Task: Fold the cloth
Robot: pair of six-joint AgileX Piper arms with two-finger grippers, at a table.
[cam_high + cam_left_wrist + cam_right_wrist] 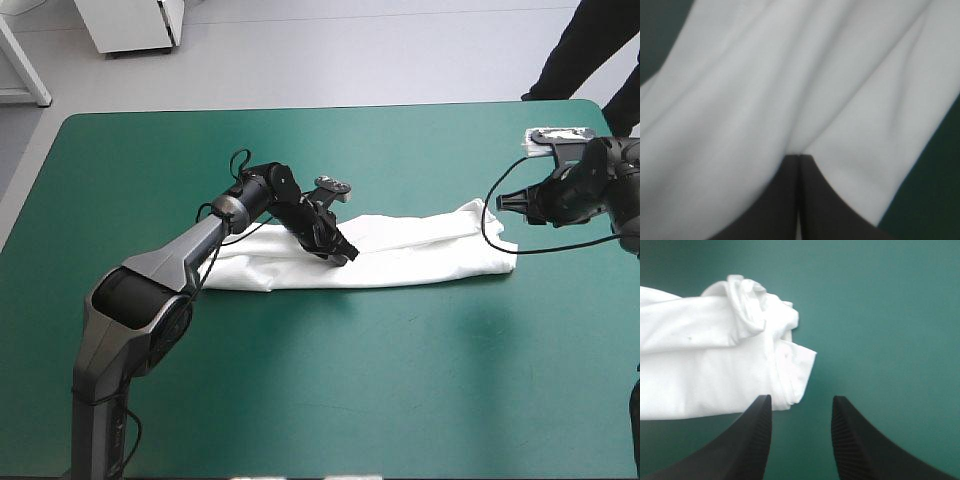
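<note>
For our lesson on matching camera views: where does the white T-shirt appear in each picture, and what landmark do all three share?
High view: the T-shirt, a long folded strip across mid-table.
Left wrist view: a white field ahead of the left gripper, shut on it.
Right wrist view: its bunched end ahead of the open right gripper.
Shared landmark: the teal-green cover beside it.

Left arm [190, 260]: stretches in from the near left, wrist tipped steeply downward.
Left end effector [345, 252]: fingers pinched tight on the T-shirt [420, 250].
Right arm [600, 180]: in from the right edge, pointing left.
Right end effector [503, 201]: fingers parted, gripping nothing.
</note>
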